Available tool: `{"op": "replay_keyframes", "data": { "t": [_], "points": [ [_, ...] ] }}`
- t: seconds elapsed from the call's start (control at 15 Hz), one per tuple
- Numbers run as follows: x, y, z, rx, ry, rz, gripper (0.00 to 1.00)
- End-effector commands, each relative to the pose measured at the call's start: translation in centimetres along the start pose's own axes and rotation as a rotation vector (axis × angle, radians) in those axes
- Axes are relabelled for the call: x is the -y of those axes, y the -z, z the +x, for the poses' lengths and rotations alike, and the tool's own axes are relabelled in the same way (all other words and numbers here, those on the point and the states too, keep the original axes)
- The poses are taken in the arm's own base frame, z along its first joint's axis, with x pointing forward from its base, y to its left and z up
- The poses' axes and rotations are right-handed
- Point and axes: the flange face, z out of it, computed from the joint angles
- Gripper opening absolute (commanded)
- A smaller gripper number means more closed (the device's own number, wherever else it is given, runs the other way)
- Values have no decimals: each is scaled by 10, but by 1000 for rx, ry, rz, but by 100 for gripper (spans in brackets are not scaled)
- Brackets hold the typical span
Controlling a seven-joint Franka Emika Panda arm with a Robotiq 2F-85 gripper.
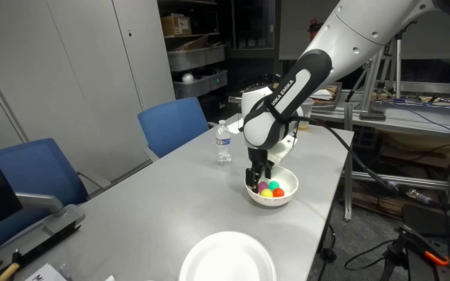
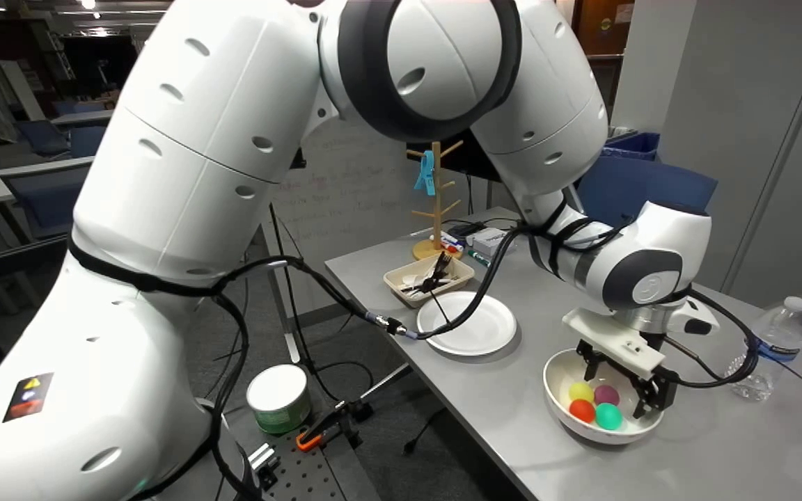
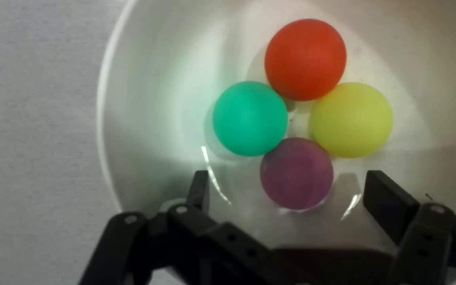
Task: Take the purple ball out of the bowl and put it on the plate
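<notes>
1. The purple ball (image 3: 296,174) looks round and smooth, a muted plum duller than the red ball (image 3: 305,59);
2. it lies in the white bowl (image 3: 145,118), right beside the green ball (image 3: 249,118) and the yellow ball (image 3: 351,120);
3. the gripper (image 3: 288,190) has its fingers (image 3: 389,204) apart, one to either side of the purple ball, gaps showing.

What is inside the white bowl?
A red ball, green ball, yellow ball and purple ball, plus part of the open pincer. The bowl directly beneath each ball is covered.

Purple ball (image 3: 296,173), white bowl (image 3: 149,99), white plate (image 2: 481,325), black fingers (image 3: 388,206)
</notes>
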Motion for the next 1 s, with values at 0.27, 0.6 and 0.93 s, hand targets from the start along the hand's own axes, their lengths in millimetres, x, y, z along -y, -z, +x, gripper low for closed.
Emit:
{"op": "replay_keyframes", "data": {
  "t": [0.27,0.6,0.93],
  "points": [
    [-15,-4,4,-5,-53,18,66],
    [-21,4,6,-19,-63,9,26],
    [-24,7,4,-21,-73,10,12]
  ]
}}
